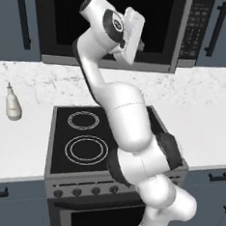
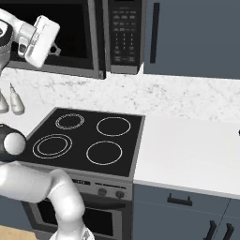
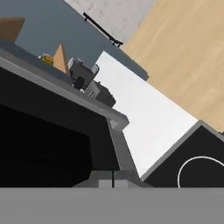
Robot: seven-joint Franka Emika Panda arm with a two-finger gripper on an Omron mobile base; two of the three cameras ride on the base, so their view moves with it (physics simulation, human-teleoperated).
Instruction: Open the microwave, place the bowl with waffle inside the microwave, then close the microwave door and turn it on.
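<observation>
The gripper (image 2: 57, 49) was clenched shut with nothing between its fingers, raised in front of the microwave door (image 1: 110, 25), close to the dark glass window. In the hand view the closed fingertips (image 3: 113, 179) sat just under the grey edge of the door frame, with white counter (image 3: 144, 118) and a corner of the stove (image 3: 197, 170) beyond. The microwave (image 2: 93, 35) hung above the stove (image 1: 84, 136), its keypad (image 2: 123, 33) a narrow strip to the right of the door. By the look of it the door was closed, or all but; I couldn't tell whether the fingers were touching it. A door like that is stiff and hinged, so it would probably swing on a fixed arc and want pulling at its free edge beside the keypad, not at the smooth glass. Two small white bottles (image 1: 9, 103) stood on the counter left of the stove.
</observation>
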